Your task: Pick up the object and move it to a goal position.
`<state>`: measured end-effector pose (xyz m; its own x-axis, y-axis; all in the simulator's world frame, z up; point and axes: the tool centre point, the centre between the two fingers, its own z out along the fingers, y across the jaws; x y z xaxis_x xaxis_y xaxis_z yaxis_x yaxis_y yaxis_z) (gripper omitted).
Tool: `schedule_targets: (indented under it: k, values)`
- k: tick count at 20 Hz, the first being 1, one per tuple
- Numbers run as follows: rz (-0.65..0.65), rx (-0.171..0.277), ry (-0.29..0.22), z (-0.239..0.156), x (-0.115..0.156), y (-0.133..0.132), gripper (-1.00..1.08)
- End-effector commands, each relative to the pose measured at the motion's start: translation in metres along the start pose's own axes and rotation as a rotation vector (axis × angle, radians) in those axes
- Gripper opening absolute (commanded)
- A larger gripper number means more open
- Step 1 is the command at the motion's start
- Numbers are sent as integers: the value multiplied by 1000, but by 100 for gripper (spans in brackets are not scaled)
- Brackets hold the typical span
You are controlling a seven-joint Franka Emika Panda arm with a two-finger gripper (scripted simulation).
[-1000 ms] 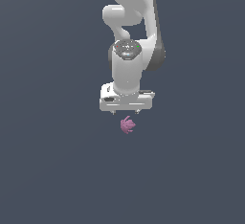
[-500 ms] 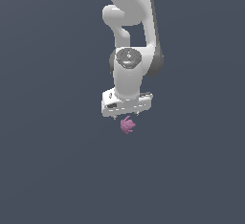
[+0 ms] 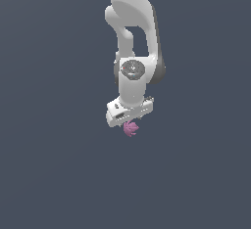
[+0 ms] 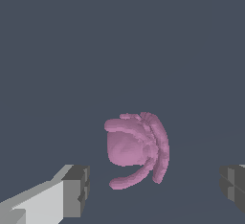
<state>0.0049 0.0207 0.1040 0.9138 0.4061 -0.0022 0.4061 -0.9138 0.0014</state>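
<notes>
Pink object [image 4: 136, 149] between the spread fingers of tool [image 4: 155, 192]; untouched

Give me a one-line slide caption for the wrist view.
Open gripper of the Panda arm poised around the small pink lumpy object, fingers apart on either side, not touching it.

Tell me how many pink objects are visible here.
1. The pink object lies between the open gripper's fingers, untouched; in the exterior view it shows just below the gripper.

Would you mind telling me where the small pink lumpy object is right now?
In the exterior view the small pink lumpy object sits just below the white gripper; in the wrist view it lies between the open fingers, touching neither.
</notes>
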Motion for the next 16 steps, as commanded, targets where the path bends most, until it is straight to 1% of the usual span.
schedule_targets:
  k: [1, 7, 12, 16]
  values:
    - [-39, 0, 1, 6, 0, -1, 100]
    - [-84, 1, 2, 12, 0, -3, 100]
    - [-83, 1, 2, 14, 0, -3, 100]
    - [-84, 1, 2, 26, -1, -3, 100]
